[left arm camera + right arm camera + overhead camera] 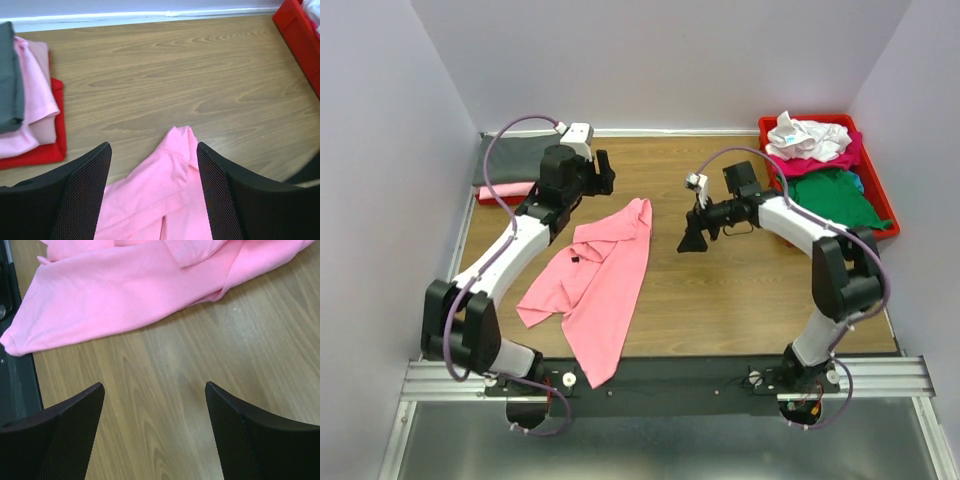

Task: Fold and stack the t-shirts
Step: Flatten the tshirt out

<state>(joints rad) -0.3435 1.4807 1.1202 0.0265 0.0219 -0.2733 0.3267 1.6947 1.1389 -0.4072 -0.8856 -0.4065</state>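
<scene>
A light pink t-shirt (pixel 595 280) with a dark neck tag lies crumpled and partly doubled over on the wooden table, running from the middle to the near edge. It also shows in the left wrist view (pixel 160 195) and the right wrist view (pixel 125 290). My left gripper (pixel 603 172) is open above the shirt's far tip; the cloth lies between and below its fingers (pixel 80 200), not held. My right gripper (pixel 694 238) is open and empty over bare wood to the right of the shirt.
A red tray (pixel 885 205) at the back right holds white, magenta and green tees (pixel 830 190). At the back left a folded dark grey tee and pink tees (pixel 510 165) are stacked on a folded red tee (pixel 47 152). Lilac walls enclose the table.
</scene>
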